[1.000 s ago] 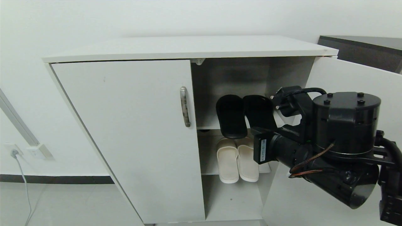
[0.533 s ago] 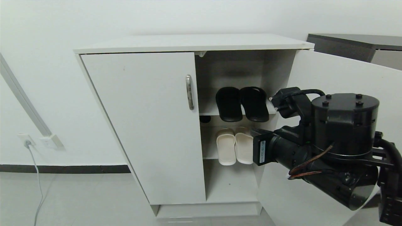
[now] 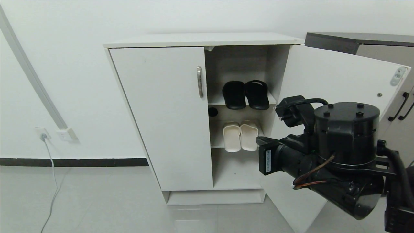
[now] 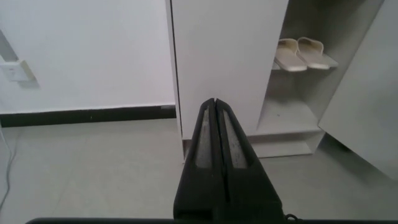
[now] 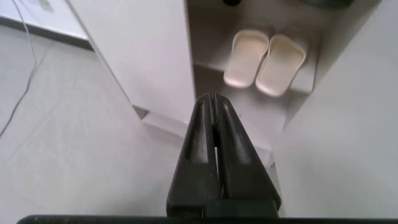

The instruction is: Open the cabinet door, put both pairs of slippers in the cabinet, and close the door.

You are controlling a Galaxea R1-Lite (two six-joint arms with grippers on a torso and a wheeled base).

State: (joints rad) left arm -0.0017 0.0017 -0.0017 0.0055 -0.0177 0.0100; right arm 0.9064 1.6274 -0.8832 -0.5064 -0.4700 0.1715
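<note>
Cabinet (image 3: 200, 38): a white, smooth-faced, box-shaped unit of flat panels is standing on a pale glossy tiled floor (image 3: 81, 200) against a plain white wall. Its left door (image 3: 165, 113) is sitting shut and carrying a slim upright metal handle (image 3: 200, 82). Its right door (image 3: 330, 77) is standing wide open, exposing the shelves.

Black slippers (image 3: 245, 94): a matte, rounded, moulded pair is lying side by side on the upper shelf.

White slippers (image 3: 241, 136): a cream slide pair with broad straps is lying side by side on the middle shelf, directly beneath the black pair.

Left gripper (image 4: 215, 106): two long, black, tapering fingers with grey inner faces are pressing flat together, with nothing between them. The shut door is facing the fingertips from well apart. The white pair is lying farther ahead, off toward the open compartment.

Right gripper (image 5: 213, 98): its black tapering fingers are likewise pressing together at the tips and pinching nothing, hanging above the floor before the cabinet's base. The white pair is lying ahead of the fingertips, well apart, inside the open compartment. The open door's inner face is running alongside the fingers.

Right arm (image 3: 333, 152): a bulky black cylindrical housing with a coppery cable is hanging in front of the open door.

Surroundings: a wall socket (image 3: 66, 134) is trailing a grey cable (image 3: 48, 168) down past a dark skirting strip (image 3: 74, 161). A grey cupboard (image 3: 381, 42) is standing just beside the cabinet.
</note>
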